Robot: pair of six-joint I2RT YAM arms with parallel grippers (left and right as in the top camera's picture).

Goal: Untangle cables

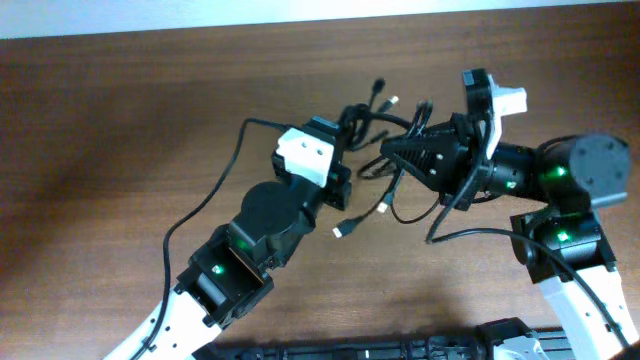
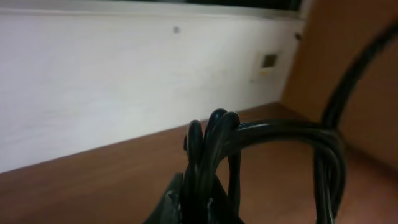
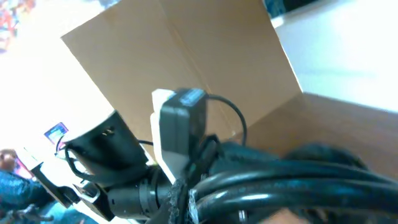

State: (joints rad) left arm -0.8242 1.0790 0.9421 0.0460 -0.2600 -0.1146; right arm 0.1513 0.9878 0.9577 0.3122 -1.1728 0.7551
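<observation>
This looks like a robotics lab or test room: a robot's left arm (image 1: 250, 230) and right arm (image 1: 575, 175) reach in from the near edge of a plain wood-grain table (image 1: 100, 150) with a tangle of cables (image 1: 365, 125) held up above it. A bare white wall (image 2: 93, 93) with a small wall plate (image 2: 268, 60) runs along the table's far edge. A plain cardboard sheet (image 3: 186, 56) stands upright at one end.

**Arms meet, pincers closed**

The left arm (image 1: 250, 235) reaches in from the near left, its pincer (image 1: 345, 138) clamped on the cables (image 2: 214, 149). The right arm (image 1: 560, 190) stretches leftward from the right, its pincer (image 1: 388, 152) closed and facing the other.
</observation>
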